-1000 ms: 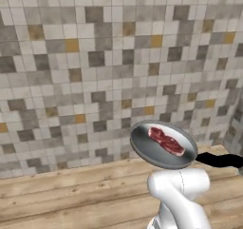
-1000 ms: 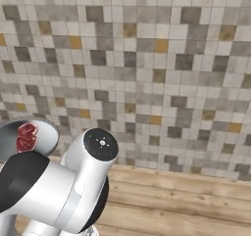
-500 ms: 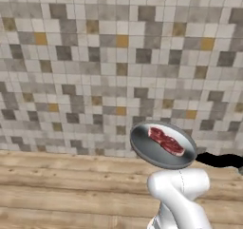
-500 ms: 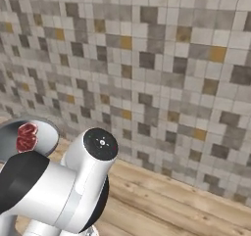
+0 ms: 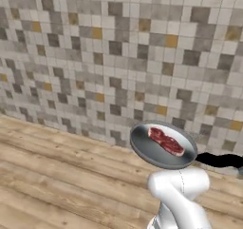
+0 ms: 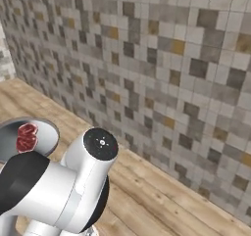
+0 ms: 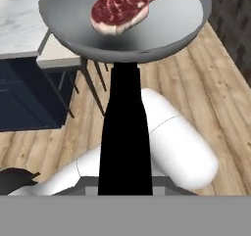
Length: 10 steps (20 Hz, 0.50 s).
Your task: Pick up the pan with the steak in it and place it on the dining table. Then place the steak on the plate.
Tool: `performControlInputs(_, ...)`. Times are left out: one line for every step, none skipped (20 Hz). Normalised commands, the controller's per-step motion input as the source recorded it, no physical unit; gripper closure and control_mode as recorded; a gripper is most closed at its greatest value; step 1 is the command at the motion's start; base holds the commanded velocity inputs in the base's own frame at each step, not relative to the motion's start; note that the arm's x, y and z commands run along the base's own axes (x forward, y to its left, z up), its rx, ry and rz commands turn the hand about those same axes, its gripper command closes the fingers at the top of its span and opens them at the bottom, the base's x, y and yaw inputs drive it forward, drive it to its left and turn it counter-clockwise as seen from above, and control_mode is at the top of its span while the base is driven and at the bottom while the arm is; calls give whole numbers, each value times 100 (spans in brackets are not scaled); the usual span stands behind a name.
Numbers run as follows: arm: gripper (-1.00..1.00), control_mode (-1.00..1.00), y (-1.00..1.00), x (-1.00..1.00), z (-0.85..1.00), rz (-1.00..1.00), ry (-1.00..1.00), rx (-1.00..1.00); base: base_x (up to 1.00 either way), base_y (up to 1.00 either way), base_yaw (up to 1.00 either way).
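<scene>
1. Since a second ago both base views have swung: the tiled wall (image 5: pixel 118 57) now runs on a slant and more wood floor (image 5: pixel 57 176) shows, while the pan (image 5: pixel 163 146) sits at the same spot over my arm, so the base has turned and not the pan
2. That wall is a mosaic of small square tiles in pale grey, dark grey, beige and a few ochre ones, matte and flat
3. Long light-brown planks with visible grain make up the floor, meeting the wall at a straight line
4. Seen from the hand, a white grey-veined marble top (image 7: pixel 19 24) on a dark navy base lies left of the pan, with a pale stool seat on thin dark legs (image 7: pixel 59 59) beside it
5. Round, shallow and smooth grey metal, the pan is up in the air, roughly level
6. The steak (image 7: pixel 122 5), a flat red slab with pale marbling, lies inside the pan, off centre
7. My pincer is clamped on the pan's long black handle (image 7: pixel 125 137), which runs straight back toward the hand camera
</scene>
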Motion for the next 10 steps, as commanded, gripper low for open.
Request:
performControlInputs(100, 100, 0, 0, 0, 0, 0, 0, -5, 0, 50)
performControlInputs(100, 100, 0, 0, 0, 0, 0, 0, -6, 0, 50)
performControlInputs(100, 100, 0, 0, 0, 0, 0, 0, -7, 0, 49)
performControlInputs(100, 100, 0, 0, 0, 0, 0, 0, -6, 0, 49)
performControlInputs(100, 100, 0, 0, 0, 0, 0, 0, -6, 0, 50)
performControlInputs(100, 100, 0, 0, 0, 0, 0, 0, -6, 0, 50)
performControlInputs(100, 100, 0, 0, 0, 0, 0, 0, -6, 0, 50)
performControlInputs(100, 100, 0, 0, 0, 0, 0, 0, -6, 0, 50)
performControlInputs(100, 100, 0, 0, 0, 0, 0, 0, -6, 0, 50)
performControlInputs(100, 100, 0, 0, 0, 0, 0, 0, -7, 0, 50)
